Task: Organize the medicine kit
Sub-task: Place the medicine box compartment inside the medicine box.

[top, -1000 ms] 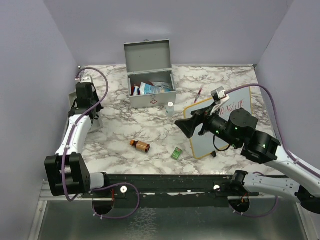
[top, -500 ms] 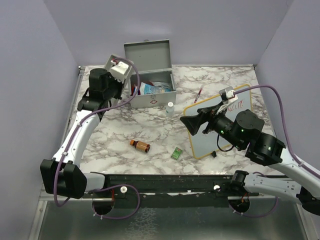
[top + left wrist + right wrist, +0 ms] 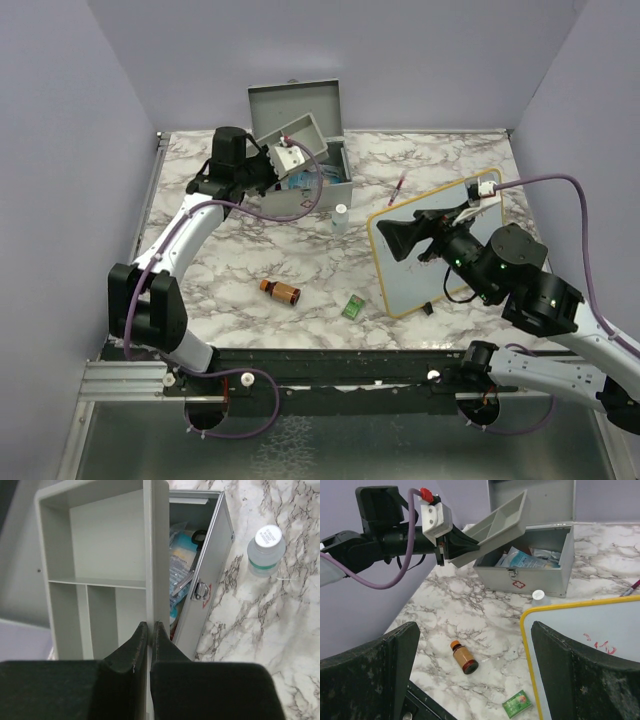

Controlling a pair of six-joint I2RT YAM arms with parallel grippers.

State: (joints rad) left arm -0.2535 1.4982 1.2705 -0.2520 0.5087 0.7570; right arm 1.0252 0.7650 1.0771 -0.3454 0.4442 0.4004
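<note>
You have a grey medicine kit (image 3: 305, 200) and grey tray (image 3: 107, 540), a white grey-veined marble table (image 3: 230, 260), 1 amber bottle (image 3: 281, 291), 1 green packet (image 3: 352, 307) and a yellow-rimmed whiteboard (image 3: 400, 275).

place: robot lab test booth | walls: plain lilac panels (image 3: 70, 120) are closing in three sides | surface: a marble-print table (image 3: 300, 250) is filling the booth | rig: a left arm (image 3: 175, 245) and a right arm (image 3: 520, 285) are sitting bolted to a metal rail (image 3: 330, 362) at the near edge, trailing purple cables (image 3: 560, 182)
</note>
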